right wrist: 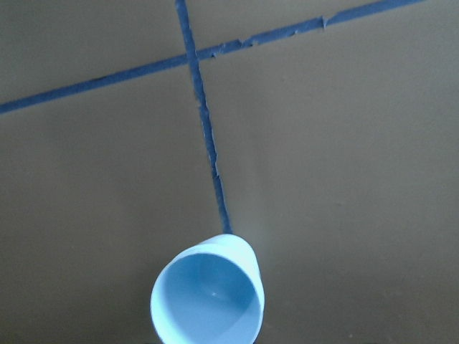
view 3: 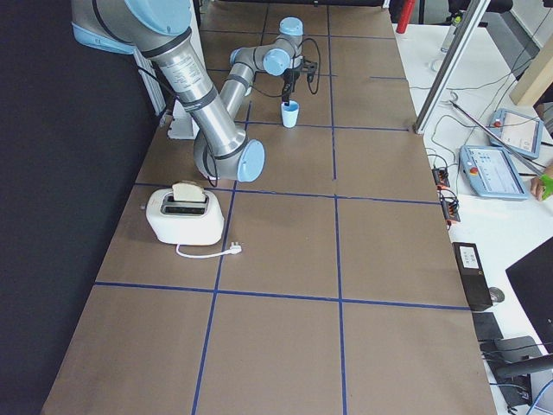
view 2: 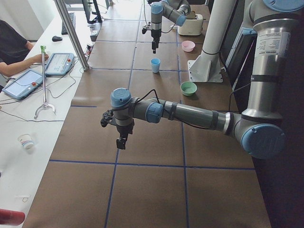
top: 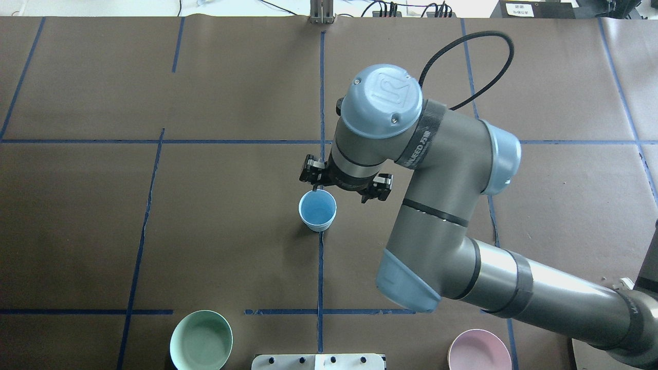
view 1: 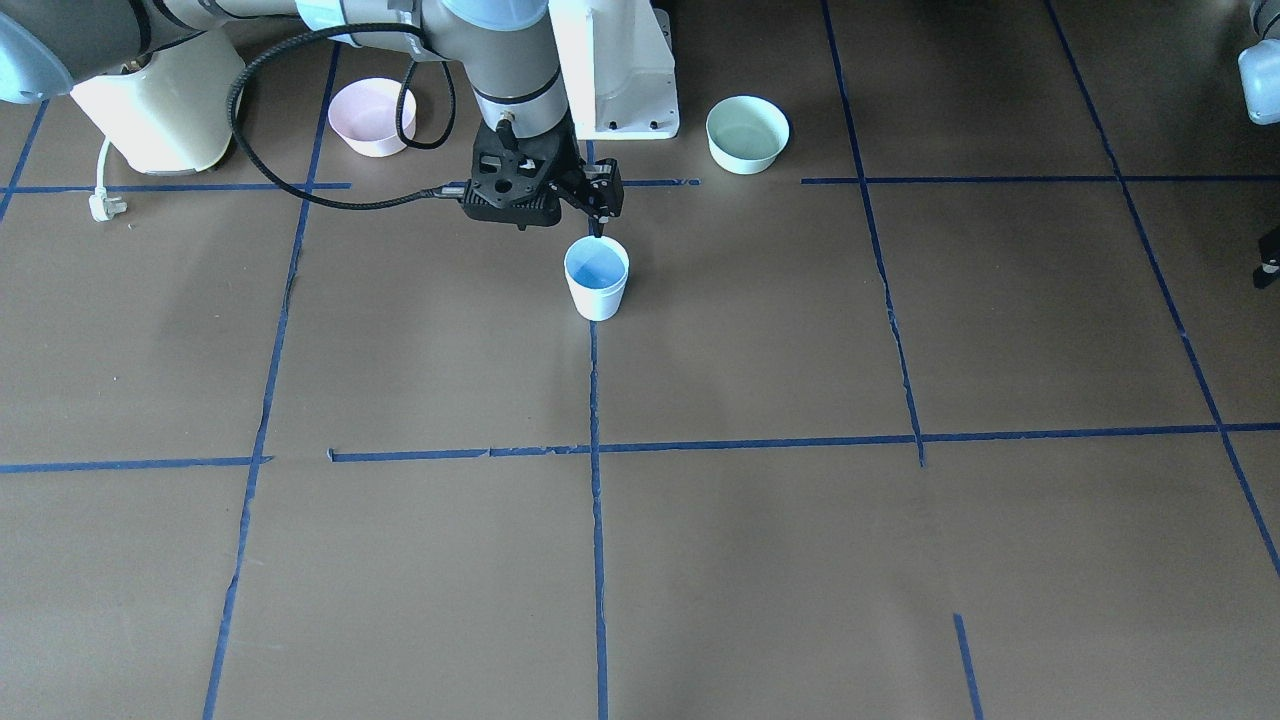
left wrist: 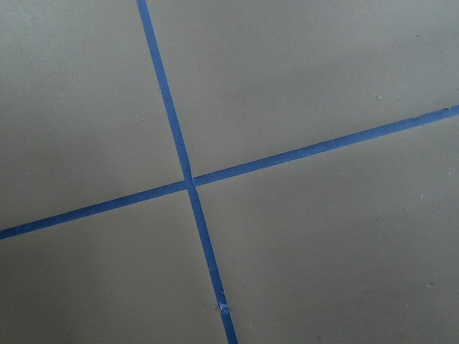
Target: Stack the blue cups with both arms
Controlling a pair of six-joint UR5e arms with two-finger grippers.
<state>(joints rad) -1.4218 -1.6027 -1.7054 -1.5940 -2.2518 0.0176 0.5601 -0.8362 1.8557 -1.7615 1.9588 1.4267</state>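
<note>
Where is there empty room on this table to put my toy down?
Lots of bare room past the blue cup, on the side away from the robot, between the blue tape lines. It is crowded along the robot's edge: toaster, pink bowl, green bowl, and the right arm hanging right by the cup.

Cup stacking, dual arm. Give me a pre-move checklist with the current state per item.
1. Is the blue cup upright: ok.
2. Second cup located: cannot tell. Only one cup shape shows in any view, and a nested pair cannot be ruled out.
3. Is the right gripper open: ok, its fingers are spread wide.
4. Grip centred on the cup: not ok. One finger hangs above the cup's mouth and the other is off to the side.
5. Is the left gripper away from the cup: ok. Open or shut: cannot tell.
6. Are the pink bowl and green bowl apart from the cup: ok.
</note>
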